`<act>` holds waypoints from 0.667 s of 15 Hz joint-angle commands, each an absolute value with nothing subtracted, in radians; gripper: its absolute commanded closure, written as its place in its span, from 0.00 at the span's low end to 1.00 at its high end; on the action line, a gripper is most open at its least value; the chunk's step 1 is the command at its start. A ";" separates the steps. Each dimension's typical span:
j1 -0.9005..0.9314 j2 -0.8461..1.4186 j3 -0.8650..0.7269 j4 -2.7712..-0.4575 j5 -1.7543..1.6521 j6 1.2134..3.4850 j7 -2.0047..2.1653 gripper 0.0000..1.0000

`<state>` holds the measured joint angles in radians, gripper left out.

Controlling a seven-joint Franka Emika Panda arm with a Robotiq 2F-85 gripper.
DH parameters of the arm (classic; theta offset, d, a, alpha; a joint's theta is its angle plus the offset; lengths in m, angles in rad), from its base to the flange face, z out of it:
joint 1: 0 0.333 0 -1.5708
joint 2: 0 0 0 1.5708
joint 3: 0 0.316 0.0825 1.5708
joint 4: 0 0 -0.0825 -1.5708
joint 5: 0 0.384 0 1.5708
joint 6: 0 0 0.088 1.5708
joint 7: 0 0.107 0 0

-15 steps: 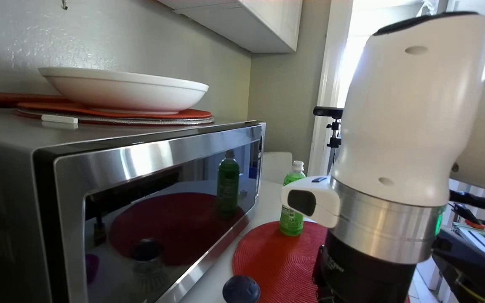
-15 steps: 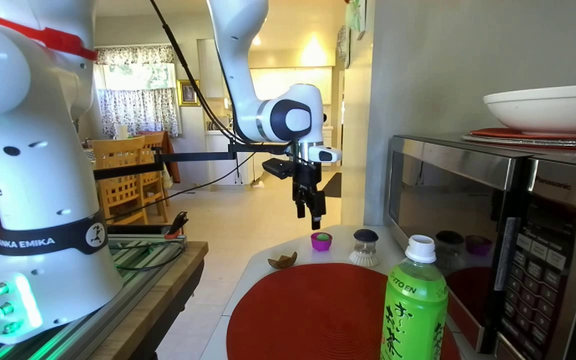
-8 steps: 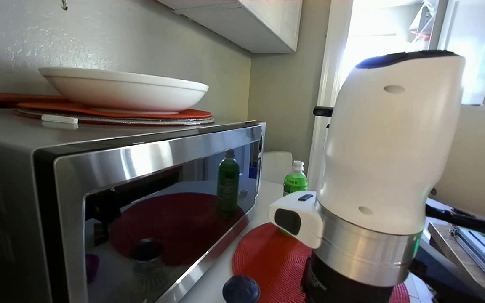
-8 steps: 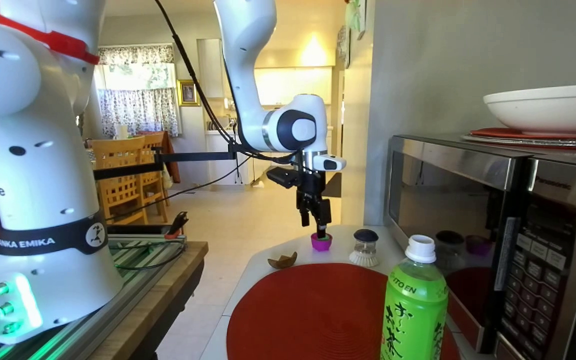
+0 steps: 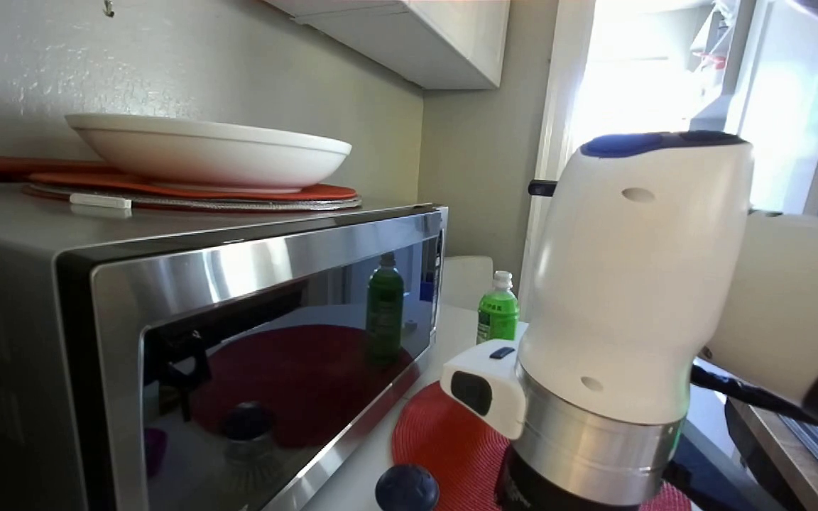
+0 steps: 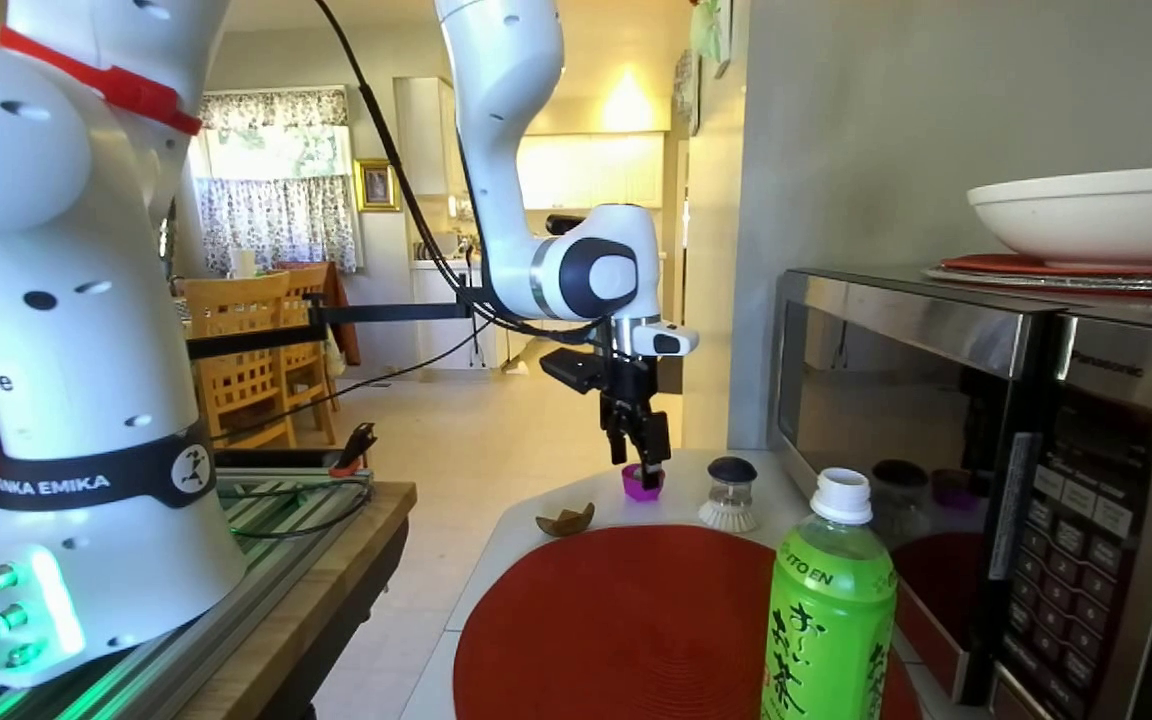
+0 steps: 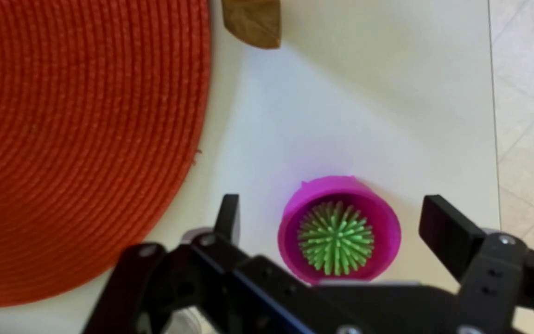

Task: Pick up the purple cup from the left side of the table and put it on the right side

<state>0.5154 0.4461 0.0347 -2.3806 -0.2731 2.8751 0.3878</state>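
Our black two-fingered gripper (image 7: 332,213) holds nothing; its jaws stand wide, with a gap on either side of the small round magenta-purple cup (image 7: 327,186). We judge that spread is there to clear the rim, so closing would press opposite walls rather than the green spiky tuft (image 7: 336,237) inside. The cup sits upright on the smooth white table (image 7: 387,102), between the round red woven mat (image 7: 86,139) and the table's edge.

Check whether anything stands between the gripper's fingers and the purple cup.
Nothing visible does. In the wrist view the gripper is open, a finger on each side of the purple cup, white table showing in both gaps; the green spiky ball sits inside the cup.
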 commanded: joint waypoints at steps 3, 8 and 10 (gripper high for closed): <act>0.554 0.468 -0.002 -2.367 -0.279 2.904 0.389 0.42; 0.572 0.473 -0.016 -2.361 -0.275 2.918 0.383 0.32; 0.577 0.476 -0.020 -2.359 -0.275 2.921 0.381 0.25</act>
